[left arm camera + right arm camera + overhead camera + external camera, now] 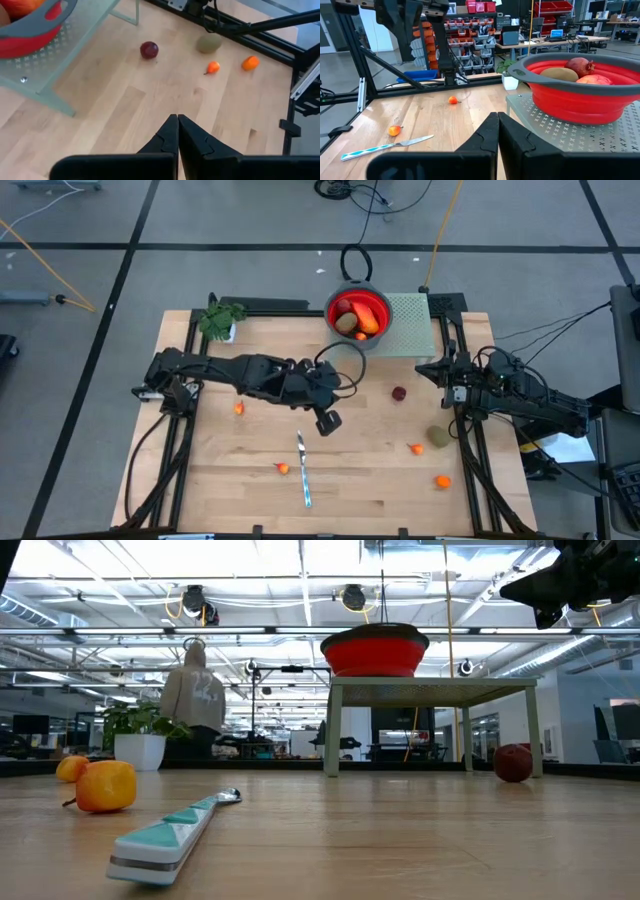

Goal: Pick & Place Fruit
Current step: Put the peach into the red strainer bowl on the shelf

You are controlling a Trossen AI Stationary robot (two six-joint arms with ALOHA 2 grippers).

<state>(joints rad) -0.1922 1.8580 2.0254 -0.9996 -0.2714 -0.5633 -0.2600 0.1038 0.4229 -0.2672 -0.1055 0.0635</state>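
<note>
The wooden desk (230, 480) carries everything. At its far edge a pale perforated stand (408, 326) holds a red bowl (358, 315) with a grey rim, and several fruit lie inside it: a long orange-red piece (368, 317), an olive-brown oval (346, 322) and a dark red ball (579, 65).

The left arm reaches over the middle of the desk, its left claw (329, 423) pressed together and empty, hanging above bare wood near the knife. The right arm waits at the desk's right edge, its right claw (432, 369) also pressed together, holding nothing.

A green plant (220, 318) in a white pot stands at the far left corner. A slim silver knife (303, 470) with a teal-patterned handle lies near the front middle.

Loose fruit sit well apart on the wood: a kiwi-like oval (438, 437) by the right rail, a dark red ball (399, 393) in front of the stand, and four tiny orange bits, at (443, 481), (416, 448), (283, 469) and (239, 408).
</note>
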